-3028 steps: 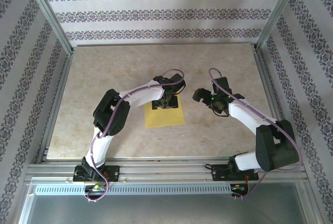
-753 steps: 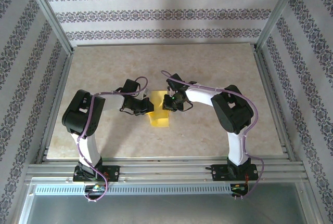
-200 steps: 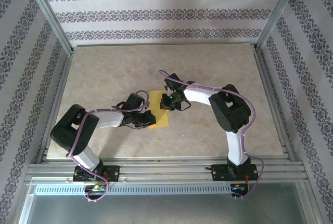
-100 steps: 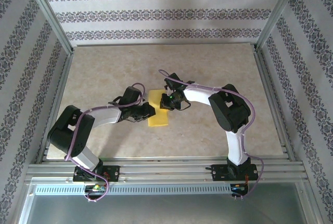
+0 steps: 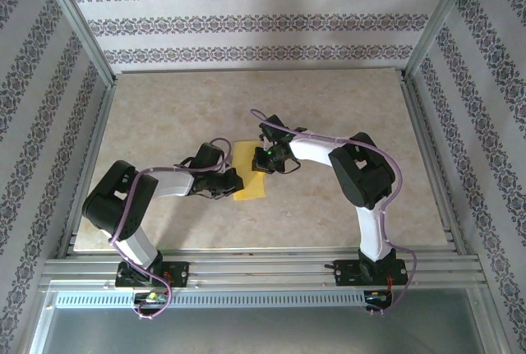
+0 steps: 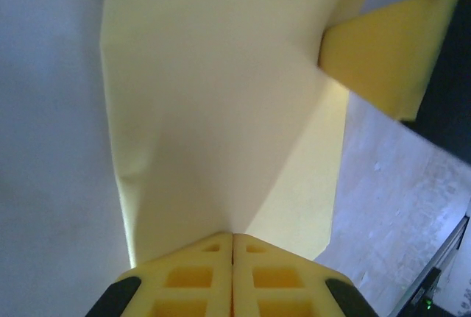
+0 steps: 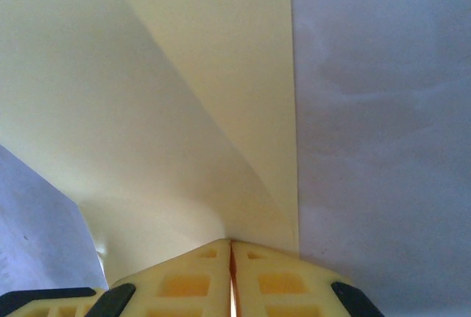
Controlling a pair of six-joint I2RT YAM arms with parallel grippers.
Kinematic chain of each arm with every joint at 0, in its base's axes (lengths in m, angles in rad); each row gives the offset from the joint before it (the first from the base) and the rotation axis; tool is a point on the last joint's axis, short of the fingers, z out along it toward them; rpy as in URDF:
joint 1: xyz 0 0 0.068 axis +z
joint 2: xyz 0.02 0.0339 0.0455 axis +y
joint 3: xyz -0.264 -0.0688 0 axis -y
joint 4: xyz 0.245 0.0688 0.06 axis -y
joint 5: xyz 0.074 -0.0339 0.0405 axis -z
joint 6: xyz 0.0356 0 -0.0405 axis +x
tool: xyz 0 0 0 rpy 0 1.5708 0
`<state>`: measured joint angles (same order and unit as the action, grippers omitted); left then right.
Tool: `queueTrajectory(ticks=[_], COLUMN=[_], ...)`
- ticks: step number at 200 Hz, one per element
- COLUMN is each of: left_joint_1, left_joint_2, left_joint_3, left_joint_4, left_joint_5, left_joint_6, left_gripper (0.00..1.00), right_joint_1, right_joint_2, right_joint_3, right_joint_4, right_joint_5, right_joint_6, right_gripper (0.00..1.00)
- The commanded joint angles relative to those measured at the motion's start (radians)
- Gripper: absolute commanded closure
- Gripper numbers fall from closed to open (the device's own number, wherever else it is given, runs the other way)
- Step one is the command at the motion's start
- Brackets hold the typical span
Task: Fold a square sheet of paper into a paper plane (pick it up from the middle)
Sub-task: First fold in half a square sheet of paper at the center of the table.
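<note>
The yellow sheet of paper (image 5: 251, 181), creased into a narrow folded shape, sat near the middle of the marble-look table (image 5: 164, 116), between the two arms. The left gripper (image 5: 236, 183) was clenched on its left edge, pads pressed together with paper running out from between them. The right gripper (image 5: 263, 159) was likewise clamped on its far right part, a crease running from its closed tips.

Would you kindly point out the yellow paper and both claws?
square sheet of paper (image 5: 251, 186), top view, its bare near half.
left claw (image 6: 232, 237), left wrist view, where closed fingertips meet.
right claw (image 7: 230, 243), right wrist view, where closed fingertips meet.
</note>
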<state>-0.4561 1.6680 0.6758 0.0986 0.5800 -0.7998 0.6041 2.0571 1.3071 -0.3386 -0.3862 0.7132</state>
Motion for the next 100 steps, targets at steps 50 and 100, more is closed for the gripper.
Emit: queueTrajectory(ticks=[50, 100], left_joint_1=[-0.014, -0.016], left_joint_2=[-0.052, -0.185], left_joint_3=[-0.116, -0.069], left_joint_4=[0.001, -0.139], left_joint_5=[0.07, -0.004], left_joint_6=[0.071, 0.121], left_gripper=[0.91, 0.91], right_joint_1=[-0.012, -0.011], right_joint_2=[0.132, 0.12], right_joint_3=[-0.068, -0.079], right_joint_4=[-0.102, -0.106], right_joint_5=[0.172, 0.17], right_joint_6=[0.045, 0.023], right_gripper=[0.89, 0.89])
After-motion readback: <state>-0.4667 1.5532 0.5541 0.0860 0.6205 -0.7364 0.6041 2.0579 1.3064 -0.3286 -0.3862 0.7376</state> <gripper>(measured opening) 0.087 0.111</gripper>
